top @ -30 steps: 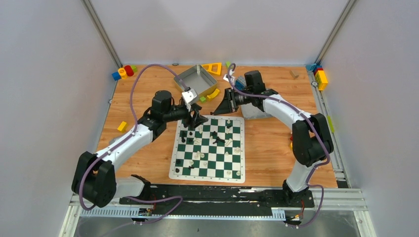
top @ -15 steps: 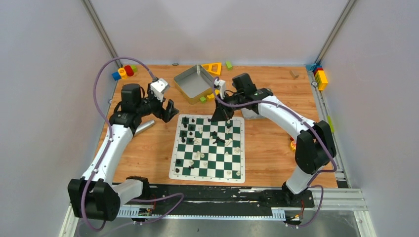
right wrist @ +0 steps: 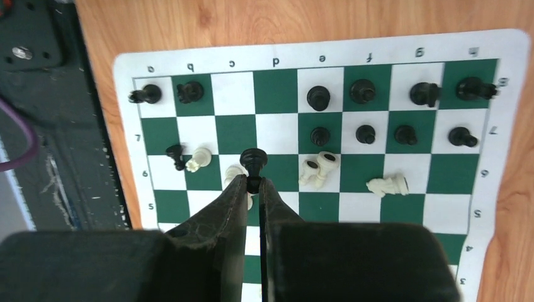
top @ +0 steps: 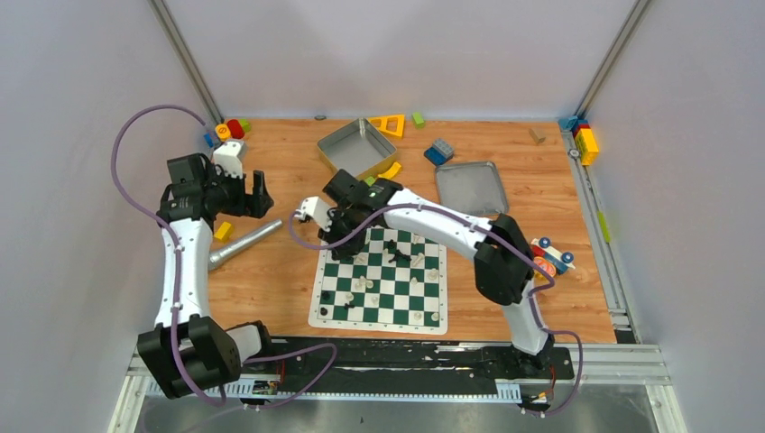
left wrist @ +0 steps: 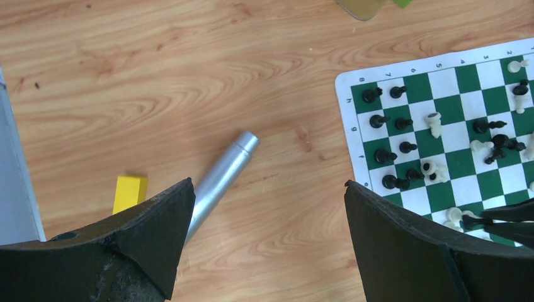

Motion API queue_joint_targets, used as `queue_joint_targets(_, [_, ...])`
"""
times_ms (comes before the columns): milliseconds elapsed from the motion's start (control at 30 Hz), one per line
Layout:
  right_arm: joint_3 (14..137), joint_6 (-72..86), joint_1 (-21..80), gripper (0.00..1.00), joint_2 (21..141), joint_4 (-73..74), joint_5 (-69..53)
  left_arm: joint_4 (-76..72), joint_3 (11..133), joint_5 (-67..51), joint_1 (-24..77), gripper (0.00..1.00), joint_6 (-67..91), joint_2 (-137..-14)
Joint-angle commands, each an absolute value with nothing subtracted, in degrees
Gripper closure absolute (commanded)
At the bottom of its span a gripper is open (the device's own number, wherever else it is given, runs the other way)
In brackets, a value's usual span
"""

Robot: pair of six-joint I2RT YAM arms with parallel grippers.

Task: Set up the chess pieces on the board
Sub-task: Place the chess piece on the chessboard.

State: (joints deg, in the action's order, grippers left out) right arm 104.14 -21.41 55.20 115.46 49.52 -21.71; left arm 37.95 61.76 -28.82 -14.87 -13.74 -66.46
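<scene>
Black pawn [right wrist: 254,158] is pinched upright in shut R claw [right wrist: 254,182] over board [right wrist: 277,82]; vacant 7th-rank squares [right wrist: 236,133] lie just ahead, twd left edge. L claw [left wrist: 267,201] gapes empty.

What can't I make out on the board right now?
Top view: the right arm covers the board's far-left corner; the chess pieces are too small to identify.
Right wrist view: the right gripper hides most of the board beyond rank 5, and the base of the black piece it pinches.
Left wrist view: the frame edge and a finger of the left gripper cut off much of the board; the other finger hides the silver tube's lower end.
</scene>
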Motion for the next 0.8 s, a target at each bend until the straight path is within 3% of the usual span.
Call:
queue_joint_targets(0, [112.5, -24.5, 57.5, 0.96, 122.7, 59.2, -14.0, 39.3, 63.2, -30.0, -19.2, 0.04, -11.8, -66.0])
queue_joint_targets(233, [122.0, -25.3, 59.3, 0.96, 131.9, 65.5, -10.8, 39.5, 62.7, -31.8, -21.5, 0.04, -12.2, -65.7])
queue_joint_targets(767, [123.5, -27.0, 60.4, 0.96, 135.5, 66.6, -8.9, 39.3, 62.0, -32.4, -21.6, 0.04, -12.7, -65.7])
